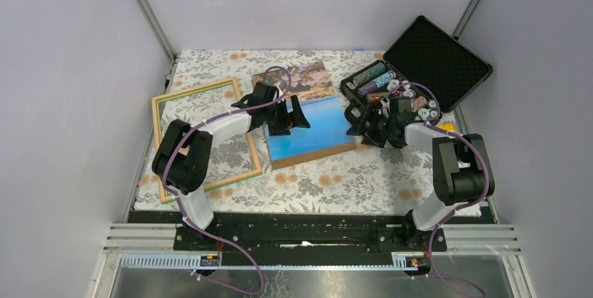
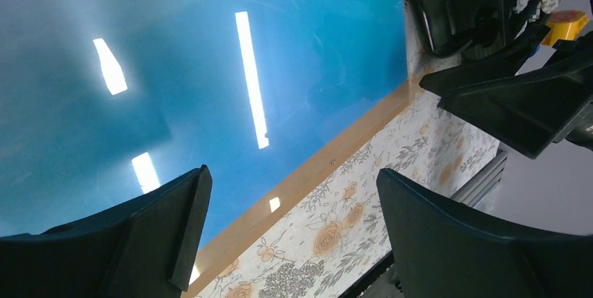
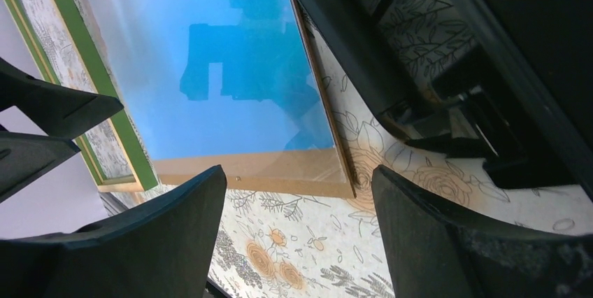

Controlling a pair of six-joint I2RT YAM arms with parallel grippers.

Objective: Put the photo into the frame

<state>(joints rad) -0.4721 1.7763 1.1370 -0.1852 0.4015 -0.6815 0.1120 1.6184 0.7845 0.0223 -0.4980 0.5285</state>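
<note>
We have the photo [image 1: 315, 126] lying face up in the middle of the table, on a brown backing board [image 1: 316, 157] that shows as a thin strip along its near and right edges. Its long axis runs from the far side of the table toward us, with the near end leaning a little to the right. The rocky part is at the far end and the blue sea is nearest the arms.

The frame [image 1: 194, 89] lies flat to the left of the photo, just beside it and roughly parallel, with the flowered cloth showing through its pane. The black case [image 1: 433, 53] of chips sits open at the far right, out of the way.

Our left gripper [image 1: 290, 117] hangs over the left half of the photo with its jaws wide and nothing between them. In its wrist view one finger sits over the blue and the other over the cloth, with the photo's edge and the board strip passing between them [image 2: 292, 175].

Our right gripper [image 1: 365, 126] is at the photo's right edge, jaws also spread and empty. Its wrist view looks across the near right corner of the board toward the frame [image 3: 299, 172].

We judge the photo has yet to be lifted off the board. The frame lies on the left arm's side, so the carry goes leftward. The right arm is the better placed to tease up the right edge, while the left is nearer both the photo's middle and the frame. The thin sheet lying flat is the hard part.
</note>
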